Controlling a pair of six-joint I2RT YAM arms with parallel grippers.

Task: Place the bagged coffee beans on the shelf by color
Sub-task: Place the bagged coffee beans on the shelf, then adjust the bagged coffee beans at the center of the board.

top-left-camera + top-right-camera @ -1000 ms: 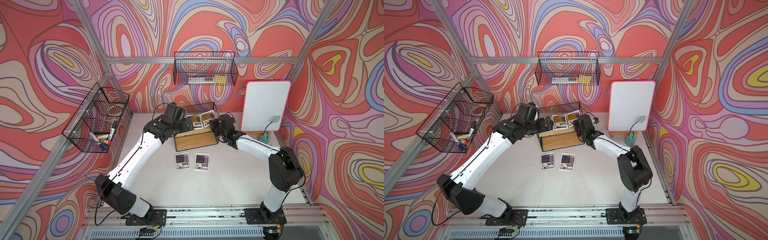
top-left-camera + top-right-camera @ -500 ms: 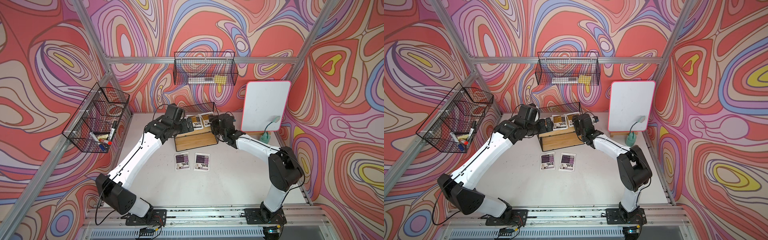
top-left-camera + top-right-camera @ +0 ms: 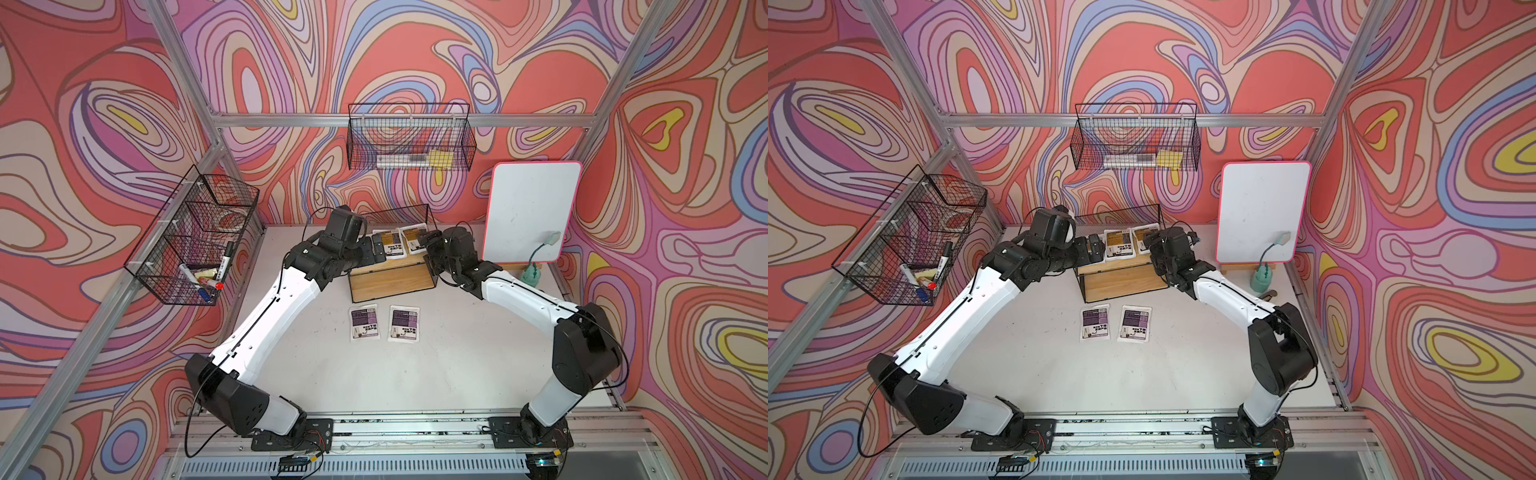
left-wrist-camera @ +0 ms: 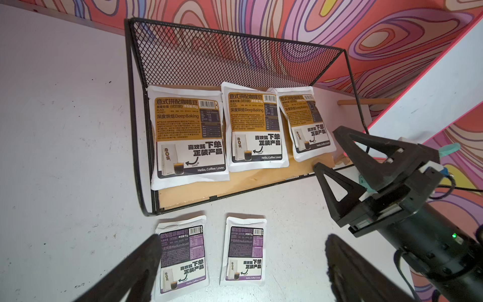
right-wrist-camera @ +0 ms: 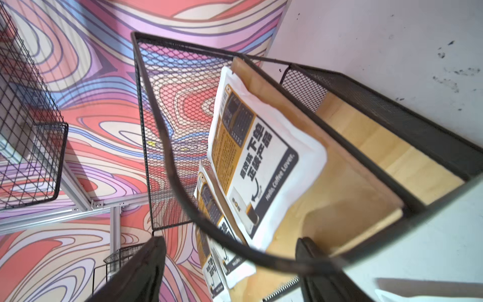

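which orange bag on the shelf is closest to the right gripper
The end bag on the whiteboard side, beside the right gripper; the middle bag and far bag lie farther off.

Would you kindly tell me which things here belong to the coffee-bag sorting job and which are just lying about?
For the job: shelf; three orange-brown bags on its top board; two purple bags on the table before it.

Just lying about: whiteboard; teal container; side wire basket with markers; back wire basket.
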